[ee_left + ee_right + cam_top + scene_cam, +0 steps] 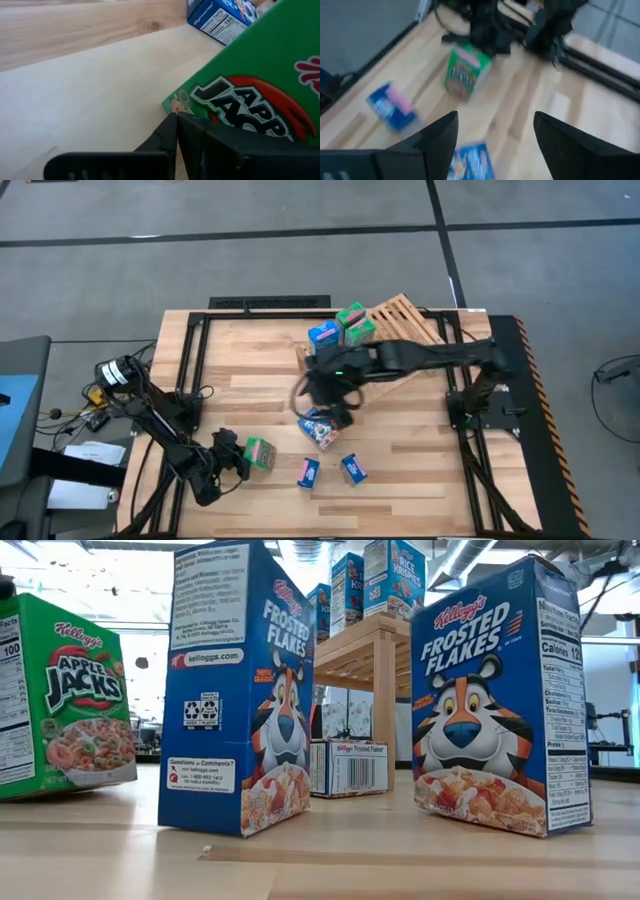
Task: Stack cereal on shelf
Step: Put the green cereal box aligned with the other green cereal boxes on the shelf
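Right gripper [492,137] spread wide above a blue cereal box [320,429]; left gripper [237,457] closed beside green box [259,452].

We viewed the table [400,470] from overhead and level; wrist cameras sat close, both showing the green box [465,70].

In my overhead frame the shelf [400,315] sits upper centre on the table [420,460], with three cereal boxes [340,328] on its left end. My right arm reaches leftward across it to frame centre. One box [320,428] lies just below there; three more [305,472] line the lower centre, leftmost beside my left gripper [235,460].
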Controlling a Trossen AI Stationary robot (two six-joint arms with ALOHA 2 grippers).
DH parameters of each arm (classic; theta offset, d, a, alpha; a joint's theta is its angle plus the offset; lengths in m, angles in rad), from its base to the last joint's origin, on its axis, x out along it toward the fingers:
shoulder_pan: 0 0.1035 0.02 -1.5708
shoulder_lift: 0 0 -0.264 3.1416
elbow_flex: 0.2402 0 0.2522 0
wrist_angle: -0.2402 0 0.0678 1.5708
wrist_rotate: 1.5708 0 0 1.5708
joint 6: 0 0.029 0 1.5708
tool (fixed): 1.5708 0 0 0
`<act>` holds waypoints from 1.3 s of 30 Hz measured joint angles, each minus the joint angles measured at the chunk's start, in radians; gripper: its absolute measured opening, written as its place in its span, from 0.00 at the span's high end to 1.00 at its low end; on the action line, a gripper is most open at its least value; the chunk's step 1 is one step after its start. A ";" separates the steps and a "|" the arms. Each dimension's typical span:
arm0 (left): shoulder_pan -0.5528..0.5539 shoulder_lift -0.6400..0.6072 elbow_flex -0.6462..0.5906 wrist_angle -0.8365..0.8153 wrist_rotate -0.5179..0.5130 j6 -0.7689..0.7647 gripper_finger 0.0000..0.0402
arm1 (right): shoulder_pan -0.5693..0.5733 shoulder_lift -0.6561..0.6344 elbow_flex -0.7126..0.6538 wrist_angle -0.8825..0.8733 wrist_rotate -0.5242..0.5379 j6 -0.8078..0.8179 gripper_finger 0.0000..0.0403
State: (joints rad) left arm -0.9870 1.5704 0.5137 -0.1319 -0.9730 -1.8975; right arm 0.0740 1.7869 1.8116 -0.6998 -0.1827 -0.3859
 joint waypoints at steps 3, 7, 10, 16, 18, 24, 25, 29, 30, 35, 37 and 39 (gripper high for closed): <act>0.011 0.000 0.000 0.011 0.006 0.025 1.00 | 0.006 0.092 0.080 -0.035 -0.046 -0.044 0.26; 0.023 0.000 0.000 0.021 0.007 0.038 1.00 | 0.048 0.195 0.226 -0.148 0.014 -0.143 0.24; 0.033 0.000 0.000 0.016 -0.006 0.057 1.00 | 0.077 0.250 0.344 -0.247 0.071 -0.193 0.24; 0.062 0.000 0.000 0.033 -0.008 0.105 1.00 | 0.088 0.335 0.537 -0.293 0.080 -0.300 0.24; 0.069 0.000 0.000 0.054 -0.005 0.144 1.00 | 0.088 0.358 0.542 -0.280 0.078 -0.316 0.24; 0.094 0.000 0.000 0.086 0.024 0.217 1.00 | 0.089 0.395 0.535 -0.236 -0.040 -0.296 0.24; 0.097 0.000 0.000 0.086 0.023 0.222 1.00 | 0.089 0.397 0.533 -0.237 -0.052 -0.297 0.24; 0.120 0.000 0.000 0.095 0.008 0.258 1.00 | 0.089 0.422 0.538 -0.188 -0.063 -0.298 0.24; 0.128 0.000 0.000 0.102 -0.003 0.266 1.00 | 0.089 0.425 0.536 -0.196 -0.063 -0.291 0.24; 0.172 0.001 -0.002 0.192 0.001 0.373 1.00 | 0.087 0.444 0.537 -0.195 -0.082 -0.248 0.24; 0.191 0.001 -0.002 0.258 0.010 0.448 1.00 | 0.087 0.445 0.536 -0.195 -0.089 -0.243 0.24; 0.212 0.001 -0.002 0.315 0.027 0.515 1.00 | 0.086 0.448 0.538 -0.182 -0.093 -0.242 0.24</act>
State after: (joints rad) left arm -0.7754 1.5711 0.5121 0.1832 -0.9456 -1.3827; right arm 0.1603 2.2352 2.3494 -0.8820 -0.2756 -0.6281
